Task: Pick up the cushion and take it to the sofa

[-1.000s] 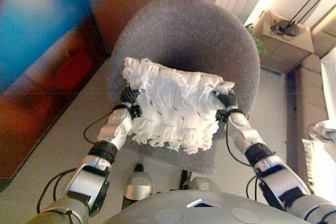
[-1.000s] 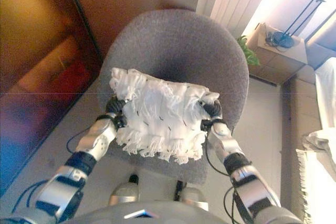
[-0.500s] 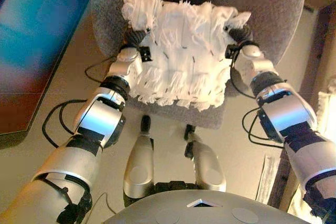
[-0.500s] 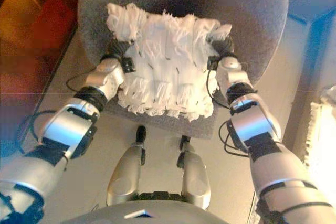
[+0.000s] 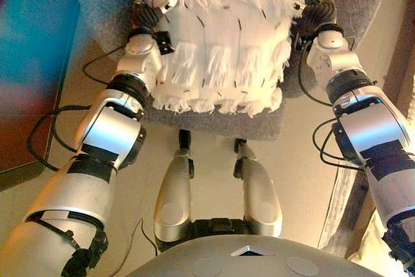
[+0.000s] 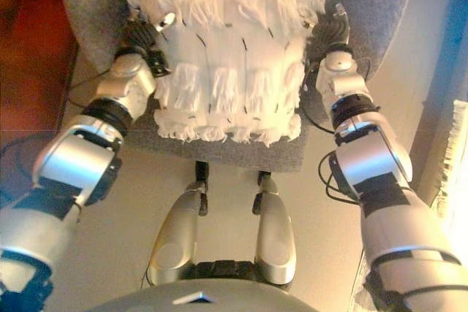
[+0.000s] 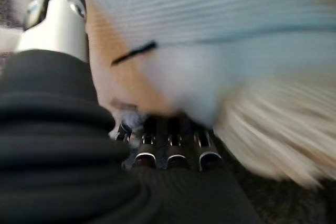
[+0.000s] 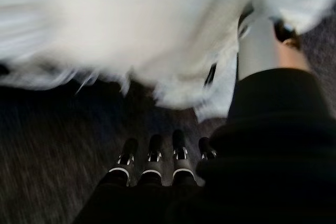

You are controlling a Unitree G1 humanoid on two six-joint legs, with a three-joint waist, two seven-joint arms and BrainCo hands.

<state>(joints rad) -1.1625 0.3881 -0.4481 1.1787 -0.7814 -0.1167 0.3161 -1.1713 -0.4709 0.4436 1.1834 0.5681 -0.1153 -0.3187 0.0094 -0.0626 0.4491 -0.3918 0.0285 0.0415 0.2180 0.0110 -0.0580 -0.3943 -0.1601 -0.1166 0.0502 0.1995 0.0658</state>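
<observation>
A white fringed cushion [image 5: 220,37] lies on the seat of a grey upholstered armchair [image 5: 214,124], with the robot's two hands set against its opposite sides. The left hand [image 5: 144,16] meets the cushion's left edge, its thumb [image 7: 58,11] raised along the fabric and its fingers [image 7: 157,153] reaching under the shaggy underside. The right hand [image 5: 318,12] meets the right edge the same way, thumb [image 8: 257,45] upright against the fringe and fingers [image 8: 152,156] pointing beneath it over the dark seat cloth. Both hands are open, their fingers straight and not curled round the cushion.

The cushion's front fringe hangs just short of the armchair's front edge, leaving a narrow strip of grey seat bare below it. To either side of the cushion a band of seat shows between the fringe and the armchair's rim, wider on the right. In front of the armchair lies bare beige floor [image 5: 305,154]. Left of the armchair a dark reddish panel [image 6: 29,56] with a blue sheen stands close beside the seat. Right of the armchair, at the floor's far edge, a pale fringed fabric [image 6: 450,151] hangs.
</observation>
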